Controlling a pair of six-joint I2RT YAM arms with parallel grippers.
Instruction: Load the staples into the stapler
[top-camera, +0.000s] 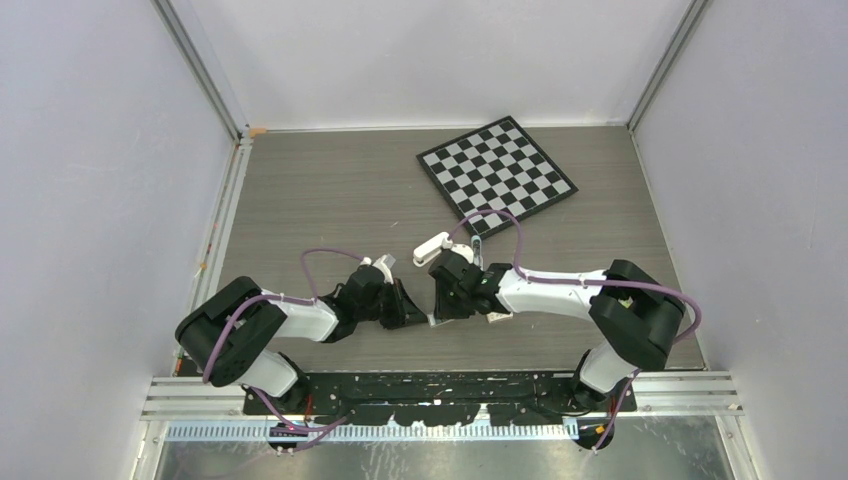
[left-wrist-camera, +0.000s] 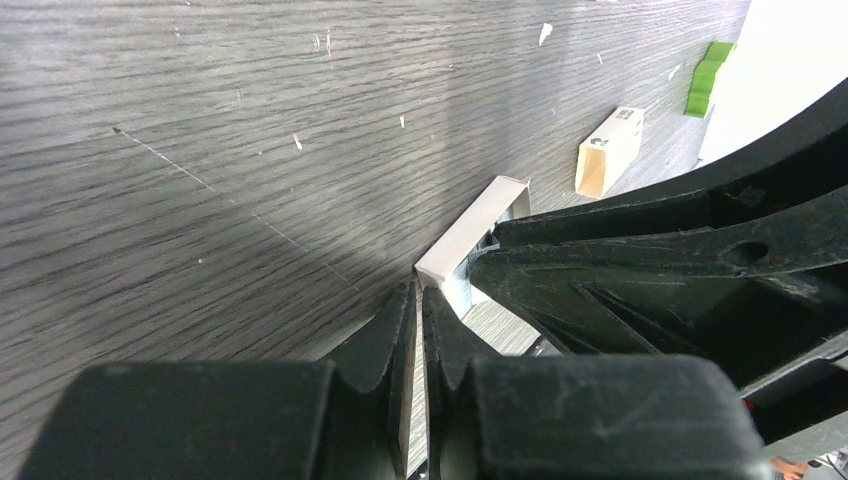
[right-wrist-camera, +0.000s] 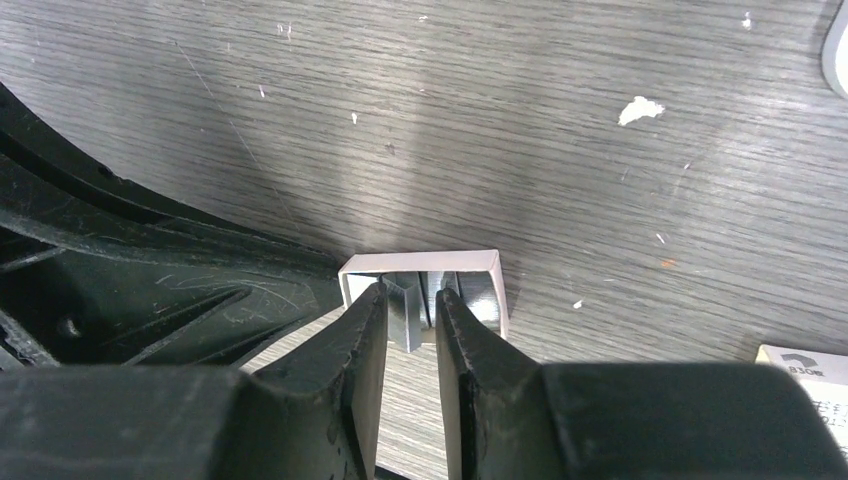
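A small white open cardboard tray (right-wrist-camera: 420, 262) lies on the table between my two grippers and holds the silvery-grey staples (right-wrist-camera: 405, 316). My left gripper (left-wrist-camera: 420, 290) is shut on one thin wall of the tray (left-wrist-camera: 470, 225). My right gripper (right-wrist-camera: 410, 289) reaches into the tray with its fingers narrowly apart on either side of a staple block. The left finger touches the block and a gap shows on the right. The white stapler (top-camera: 432, 247) lies on the table just beyond both grippers (top-camera: 428, 305). Only its edge shows in the right wrist view (right-wrist-camera: 838, 50).
A beige staple box (left-wrist-camera: 608, 152) lies close to the right gripper and also shows in the right wrist view (right-wrist-camera: 805, 372). A black-and-white checkerboard (top-camera: 497, 175) lies at the back. A small green piece (left-wrist-camera: 708, 78) lies by the wall. Grey walls enclose the table.
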